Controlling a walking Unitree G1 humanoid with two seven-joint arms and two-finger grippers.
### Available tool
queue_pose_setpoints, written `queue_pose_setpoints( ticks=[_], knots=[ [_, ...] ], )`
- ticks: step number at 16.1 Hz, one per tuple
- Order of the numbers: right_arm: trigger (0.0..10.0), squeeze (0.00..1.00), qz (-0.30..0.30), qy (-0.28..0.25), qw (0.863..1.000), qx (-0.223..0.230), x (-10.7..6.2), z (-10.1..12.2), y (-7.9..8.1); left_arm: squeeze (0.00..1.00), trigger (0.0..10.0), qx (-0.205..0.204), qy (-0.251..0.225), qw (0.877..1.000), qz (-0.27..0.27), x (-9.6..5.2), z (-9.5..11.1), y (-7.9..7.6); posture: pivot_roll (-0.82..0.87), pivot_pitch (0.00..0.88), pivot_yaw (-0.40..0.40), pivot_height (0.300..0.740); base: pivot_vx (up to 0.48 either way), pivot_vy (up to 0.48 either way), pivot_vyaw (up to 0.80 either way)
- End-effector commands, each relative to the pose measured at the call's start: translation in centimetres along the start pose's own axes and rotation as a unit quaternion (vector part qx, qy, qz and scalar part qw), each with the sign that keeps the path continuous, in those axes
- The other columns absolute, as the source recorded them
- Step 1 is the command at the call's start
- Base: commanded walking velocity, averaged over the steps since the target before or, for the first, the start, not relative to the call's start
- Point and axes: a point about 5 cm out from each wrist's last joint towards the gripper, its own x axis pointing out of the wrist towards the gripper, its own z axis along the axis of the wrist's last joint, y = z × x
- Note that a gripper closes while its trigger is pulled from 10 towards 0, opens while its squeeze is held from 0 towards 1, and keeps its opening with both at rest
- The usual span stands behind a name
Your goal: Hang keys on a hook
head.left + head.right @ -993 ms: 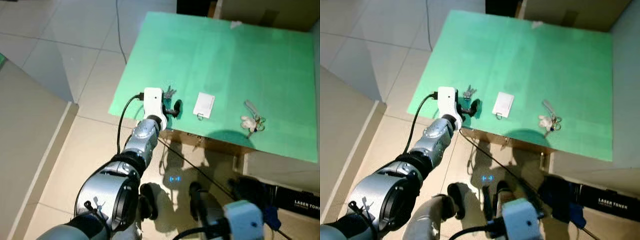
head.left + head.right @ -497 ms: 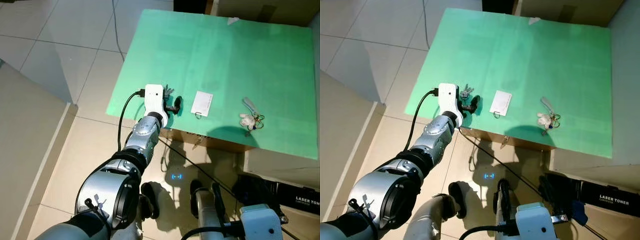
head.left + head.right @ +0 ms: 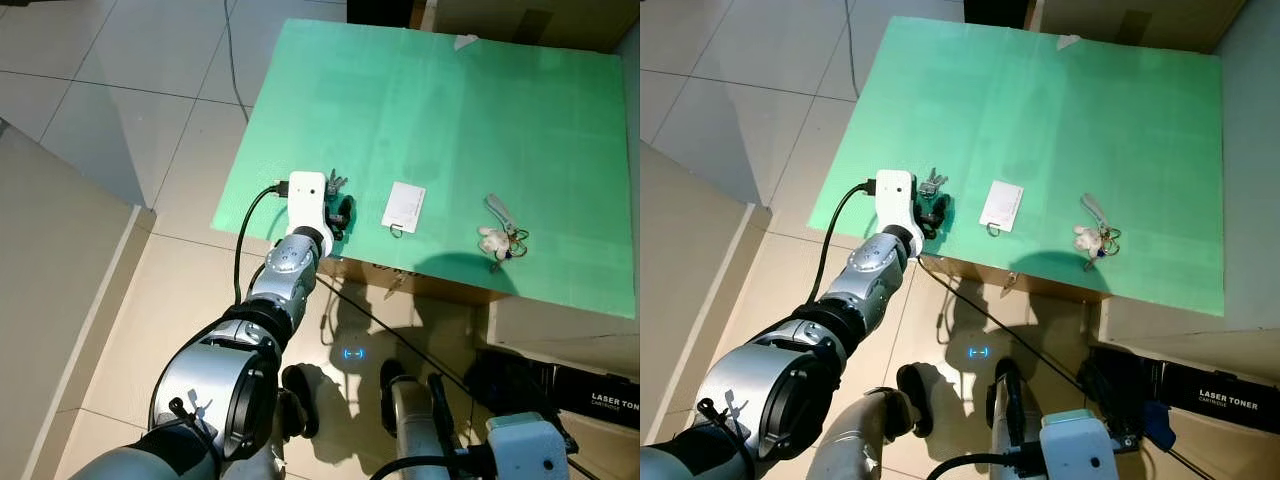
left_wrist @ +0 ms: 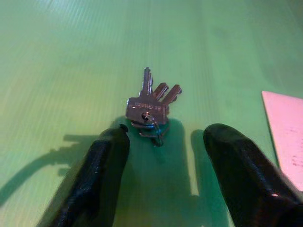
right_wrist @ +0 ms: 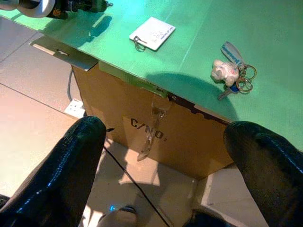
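A small bunch of silver keys (image 4: 150, 108) lies flat on the green tabletop (image 3: 430, 110), blades fanned, left of centre in the eye views

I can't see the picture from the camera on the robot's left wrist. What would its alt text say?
A small bunch of silver metal keys lies flat on a green ribbed tabletop, just ahead of the open left gripper, whose two black fingers rest apart on either side, not touching the keys. The corner of a white card shows beside one finger.
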Motion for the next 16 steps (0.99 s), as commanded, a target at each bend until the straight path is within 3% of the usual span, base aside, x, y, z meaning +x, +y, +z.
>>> queue_pose_setpoints(
  ticks=[1, 4, 7, 16],
  knots=[
    [10.0, 1.0, 0.018, 0.022, 1.0, 0.012, -0.3, -0.6, 0.4, 0.0, 0.0, -0.002, 0.033, 0.999, 0.01, -0.6, -1.9, 0.3, -0.37, 0.403, 0.131, 0.74, 0.0, 0.0, 0.0],
    [10.0, 1.0, 0.074, 0.005, 0.997, 0.006, 1.0, -0.4, 0.9, 0.0, 0.0, -0.005, 0.04, 0.999, 0.01, -0.7, -2.3, 0.3, -0.36, 0.403, 0.128, 0.74, 0.0, 0.0, 0.0],
    [10.0, 1.0, 0.079, -0.001, 0.997, 0.01, 2.3, -0.5, 0.2, 0.0, 0.0, -0.007, 0.039, 0.999, 0.008, -0.7, -2.3, 0.0, -0.35, 0.395, 0.118, 0.74, 0.0, 0.0, 0.0],
    [10.0, 1.0, 0.085, 0.009, 0.996, 0.024, 1.7, -0.3, 1.4, 0.0, 0.0, -0.015, 0.034, 0.999, -0.001, -0.3, -1.7, -1.2, -0.37, 0.392, 0.12, 0.74, 0.0, 0.0, 0.0]
  ],
)
